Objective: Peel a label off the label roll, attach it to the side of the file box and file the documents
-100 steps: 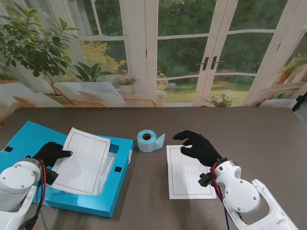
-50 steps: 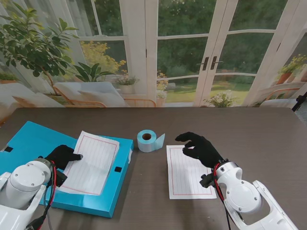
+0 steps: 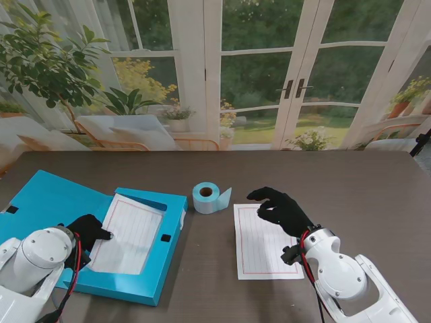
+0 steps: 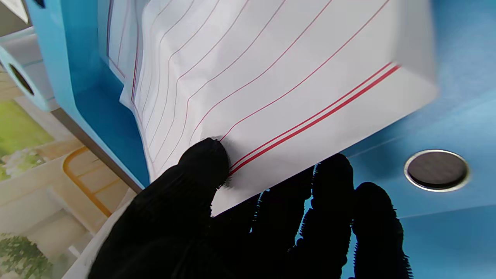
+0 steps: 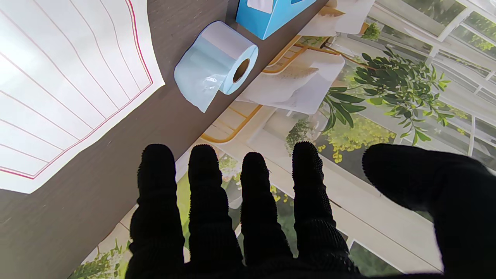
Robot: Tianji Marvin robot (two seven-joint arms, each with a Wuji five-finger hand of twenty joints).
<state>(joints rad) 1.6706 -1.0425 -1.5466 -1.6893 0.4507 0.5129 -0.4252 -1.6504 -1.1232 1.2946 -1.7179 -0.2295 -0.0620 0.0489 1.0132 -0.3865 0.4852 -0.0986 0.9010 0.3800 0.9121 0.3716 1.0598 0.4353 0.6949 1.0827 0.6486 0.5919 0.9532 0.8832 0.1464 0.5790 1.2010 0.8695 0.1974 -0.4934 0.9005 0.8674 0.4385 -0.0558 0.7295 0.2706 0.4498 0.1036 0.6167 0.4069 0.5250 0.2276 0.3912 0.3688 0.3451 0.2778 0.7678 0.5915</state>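
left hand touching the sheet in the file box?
Touching. Left wrist view: left hand pinches the sheet, thumb on top, fingers under its edge.

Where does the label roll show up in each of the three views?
Stand view: label roll at table centre, between the file box and the loose sheet.
Left wrist view: only a sliver at the picture's edge, beyond the box wall.
Right wrist view: in full.
Shared landmark: the blue file box.

The blue file box (image 3: 145, 276) lies open at the table's left, lid flap spread leftward. A red-lined sheet (image 3: 131, 232) rests tilted in its tray. A pale blue label roll (image 3: 206, 197) lies mid-table with a loose tail. Another lined sheet (image 3: 259, 242) lies flat, right of the roll.
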